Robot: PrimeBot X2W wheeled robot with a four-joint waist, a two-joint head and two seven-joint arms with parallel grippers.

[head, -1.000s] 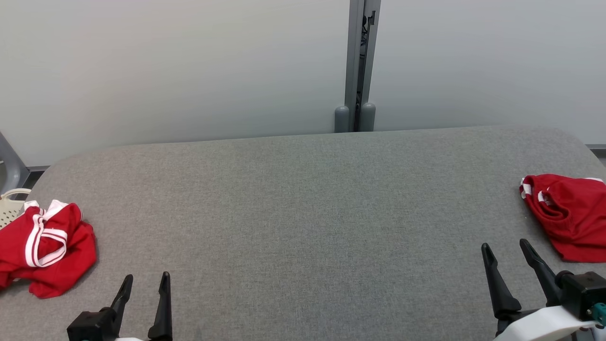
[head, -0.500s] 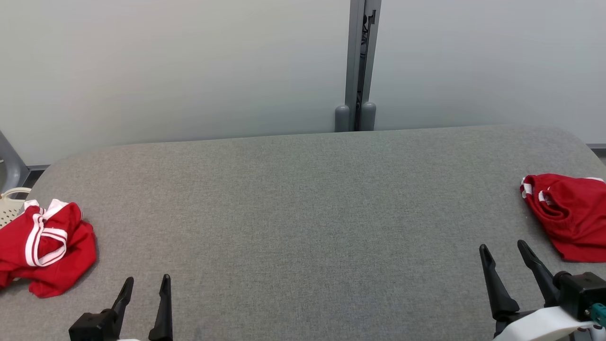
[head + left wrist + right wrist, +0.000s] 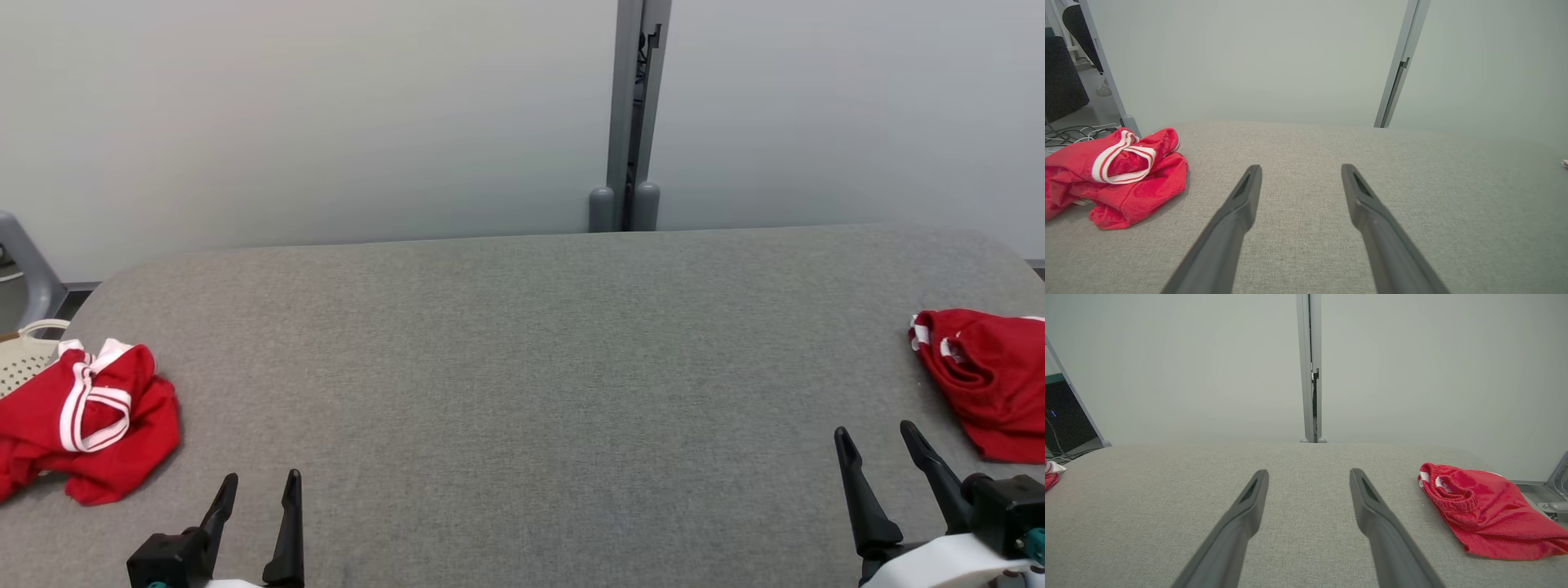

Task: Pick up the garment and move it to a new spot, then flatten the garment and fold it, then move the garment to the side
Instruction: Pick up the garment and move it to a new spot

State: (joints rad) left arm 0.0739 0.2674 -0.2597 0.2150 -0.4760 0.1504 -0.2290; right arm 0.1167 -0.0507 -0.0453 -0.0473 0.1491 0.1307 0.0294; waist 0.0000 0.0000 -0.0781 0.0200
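Observation:
A crumpled red garment (image 3: 90,425) with white striped trim lies at the table's left edge, and it also shows in the left wrist view (image 3: 1118,175). A second red garment (image 3: 988,380), lying flatter with its elastic waistband up, rests at the right edge (image 3: 1482,506). My left gripper (image 3: 263,476) hovers open near the front edge, right of the crumpled garment and apart from it (image 3: 1301,167). My right gripper (image 3: 874,430) is open too, just left of the flatter garment without touching it (image 3: 1309,471). Nothing sits between either pair of fingers.
The grey fabric table (image 3: 522,343) stretches wide between the two garments. A cream perforated basket (image 3: 24,359) peeks out behind the left garment. A grey partition post (image 3: 633,122) stands at the back, with a pale wall on both sides.
The whole head picture has shifted slightly right and down, so the camera moved. Both garments and both open grippers stay as they were.

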